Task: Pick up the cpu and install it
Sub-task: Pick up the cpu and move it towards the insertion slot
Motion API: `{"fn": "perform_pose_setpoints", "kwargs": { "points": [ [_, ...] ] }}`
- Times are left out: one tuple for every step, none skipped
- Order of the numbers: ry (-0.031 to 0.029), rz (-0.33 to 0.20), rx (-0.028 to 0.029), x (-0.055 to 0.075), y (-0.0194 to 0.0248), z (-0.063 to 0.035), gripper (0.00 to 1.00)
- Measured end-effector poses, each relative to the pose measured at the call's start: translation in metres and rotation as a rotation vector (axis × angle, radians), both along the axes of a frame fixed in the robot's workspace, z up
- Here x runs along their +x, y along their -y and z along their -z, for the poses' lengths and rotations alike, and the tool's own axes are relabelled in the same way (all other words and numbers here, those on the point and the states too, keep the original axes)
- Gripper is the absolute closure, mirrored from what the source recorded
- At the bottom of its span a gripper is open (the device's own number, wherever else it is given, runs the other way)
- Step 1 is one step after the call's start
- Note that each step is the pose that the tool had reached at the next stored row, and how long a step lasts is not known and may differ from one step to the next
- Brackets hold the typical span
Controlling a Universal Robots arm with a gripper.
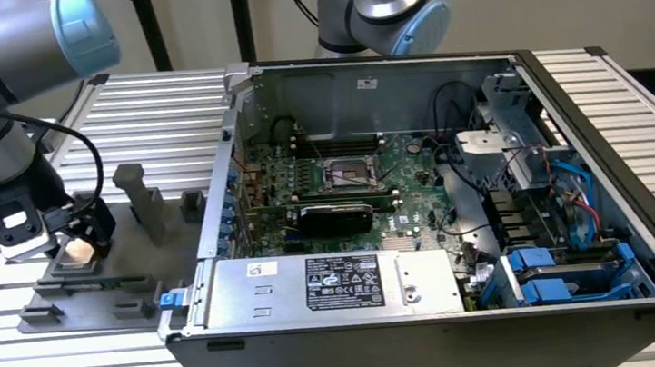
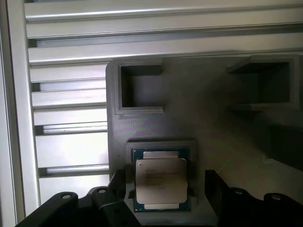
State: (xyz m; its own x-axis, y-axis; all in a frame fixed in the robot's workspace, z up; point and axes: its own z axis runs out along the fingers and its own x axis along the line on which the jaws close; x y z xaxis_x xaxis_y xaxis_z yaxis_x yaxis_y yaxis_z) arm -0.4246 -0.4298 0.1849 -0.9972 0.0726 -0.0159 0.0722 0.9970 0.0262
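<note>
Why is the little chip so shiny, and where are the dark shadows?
Wrist view: the cpu has a metal top that catches the light, while the pockets of the grey holder sit in shadow. Exterior view: the slatted table gleams bright, and the computer case is dim inside.

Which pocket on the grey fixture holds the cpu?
The shallow pocket between the open claw's fingers, cpu seated in it. The square pocket and the wider pocket beyond it are empty.
</note>
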Motion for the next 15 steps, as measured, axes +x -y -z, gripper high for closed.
{"fn": "perform_pose_setpoints", "kwargs": {
  "points": [
    [-0.0004, 0.0, 0.0, 0.0, 0.0, 0.0, 0.23],
    [-0.0008, 0.0, 0.0, 0.0, 0.0, 0.0001, 0.23],
    [-0.001, 0.0, 0.0, 0.0, 0.0, 0.0001, 0.23],
    [-0.001, 0.0, 0.0001, -0.0001, 0.0, 0.0002, 0.23],
    [-0.001, 0.0, 0.0001, -0.0001, 0.0, 0.0002, 0.23],
    [-0.0012, 0.0, 0.0001, -0.0001, 0.0, 0.0002, 0.23],
    [-0.0014, 0.0, 0.0, -0.0002, 0.0001, 0.0001, 0.23],
    [-0.0014, 0.0, 0.0, -0.0004, 0.0001, 0.0001, 0.23],
    [-0.0013, 0.0, 0.0, -0.0006, 0.0, 0.0002, 0.23],
    [-0.0013, 0.0, 0.0001, -0.0007, 0.0, 0.0002, 0.23],
    [-0.0013, 0.0, 0.0001, -0.0008, 0.0, 0.0002, 0.23],
    [-0.0013, 0.0, 0.0001, -0.0009, 0.0, 0.0003, 0.23],
    [-0.0013, 0.0, 0.0001, -0.001, 0.0, 0.0003, 0.23],
    [-0.0014, 0.0, 0.0, -0.001, 0.0, 0.0003, 0.25],
    [-0.0014, 0.0, 0.0, -0.001, 0.0, 0.0003, 0.25]
  ]
}}
